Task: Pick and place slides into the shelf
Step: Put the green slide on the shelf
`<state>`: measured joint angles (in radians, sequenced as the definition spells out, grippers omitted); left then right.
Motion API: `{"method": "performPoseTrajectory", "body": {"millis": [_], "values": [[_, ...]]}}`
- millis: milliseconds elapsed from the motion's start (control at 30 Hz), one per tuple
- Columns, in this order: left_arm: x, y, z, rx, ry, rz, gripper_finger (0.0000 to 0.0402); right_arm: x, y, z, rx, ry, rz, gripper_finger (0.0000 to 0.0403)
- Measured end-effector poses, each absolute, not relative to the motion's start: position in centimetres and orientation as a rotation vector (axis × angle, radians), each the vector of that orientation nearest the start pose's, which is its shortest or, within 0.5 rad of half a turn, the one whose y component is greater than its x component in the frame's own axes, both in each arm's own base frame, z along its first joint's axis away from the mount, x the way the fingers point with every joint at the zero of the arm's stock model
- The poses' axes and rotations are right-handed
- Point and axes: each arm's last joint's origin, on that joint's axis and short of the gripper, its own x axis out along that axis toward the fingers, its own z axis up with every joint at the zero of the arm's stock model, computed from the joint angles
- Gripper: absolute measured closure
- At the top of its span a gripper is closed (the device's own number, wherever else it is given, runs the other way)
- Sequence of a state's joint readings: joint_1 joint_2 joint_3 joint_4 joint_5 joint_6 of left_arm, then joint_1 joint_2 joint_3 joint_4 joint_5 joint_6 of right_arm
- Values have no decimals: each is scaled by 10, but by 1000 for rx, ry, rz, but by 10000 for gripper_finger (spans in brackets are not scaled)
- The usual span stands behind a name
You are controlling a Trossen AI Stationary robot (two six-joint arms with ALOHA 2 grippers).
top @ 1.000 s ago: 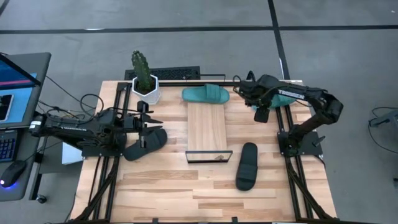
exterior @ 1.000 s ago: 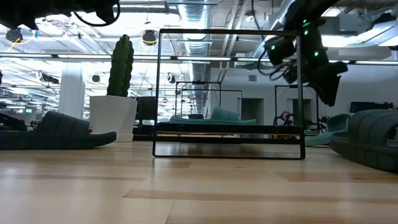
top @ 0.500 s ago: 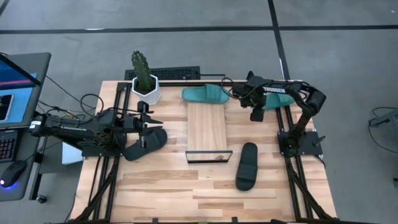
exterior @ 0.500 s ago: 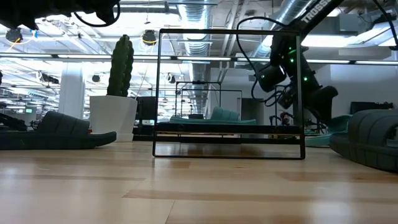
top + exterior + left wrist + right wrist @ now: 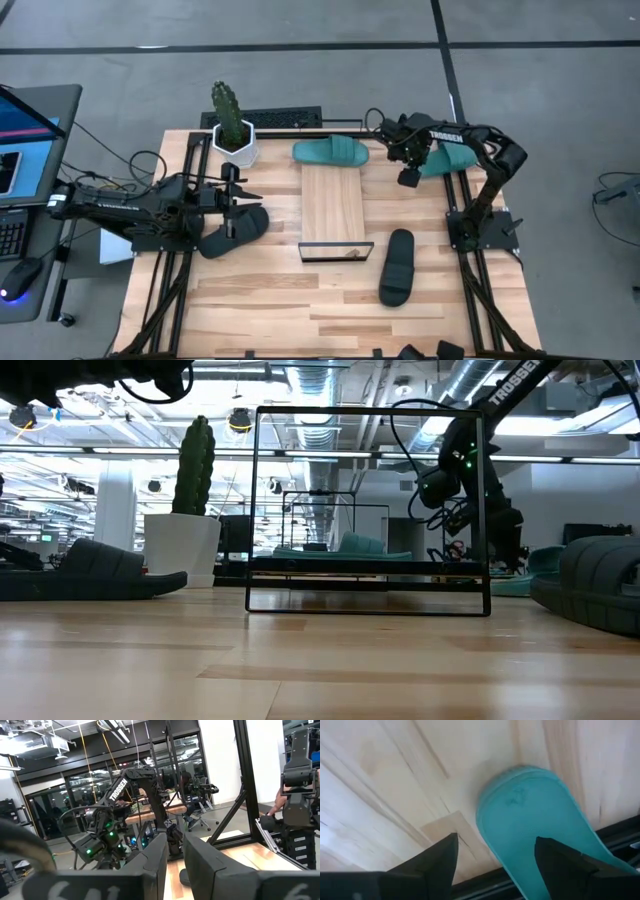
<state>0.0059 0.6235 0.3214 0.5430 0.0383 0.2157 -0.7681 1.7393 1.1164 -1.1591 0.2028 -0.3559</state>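
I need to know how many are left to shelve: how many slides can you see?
4. One teal slide at the shelf's far end, one teal under the right arm, one black under the left gripper, one black right of the shelf.

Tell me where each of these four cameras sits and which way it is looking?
High view: above the table, straight down; both arms, shelf, four slides, cactus.
Low view: at tabletop height, level across to the room; shelf frame, right arm behind it.
Left wrist view: on the left arm, past its narrow-gapped left gripper toward the right arm.
Right wrist view: on the right arm, down past its open right gripper at a teal slide.
Shared: high and right wrist views both show that teal slide.
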Motion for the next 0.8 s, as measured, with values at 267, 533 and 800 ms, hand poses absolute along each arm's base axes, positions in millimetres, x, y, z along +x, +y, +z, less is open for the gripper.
{"method": "performPoseTrajectory", "body": {"millis": [267, 533, 800], "values": [[151, 0, 265, 221, -243, -6, 346, 191, -192, 159, 247, 1839, -341, 153], [151, 0, 265, 221, -244, -5, 346, 178, -191, 142, 262, 1853, -389, 153], [151, 0, 265, 221, -244, -5, 346, 178, -190, 136, 234, 1831, -422, 156]]}}
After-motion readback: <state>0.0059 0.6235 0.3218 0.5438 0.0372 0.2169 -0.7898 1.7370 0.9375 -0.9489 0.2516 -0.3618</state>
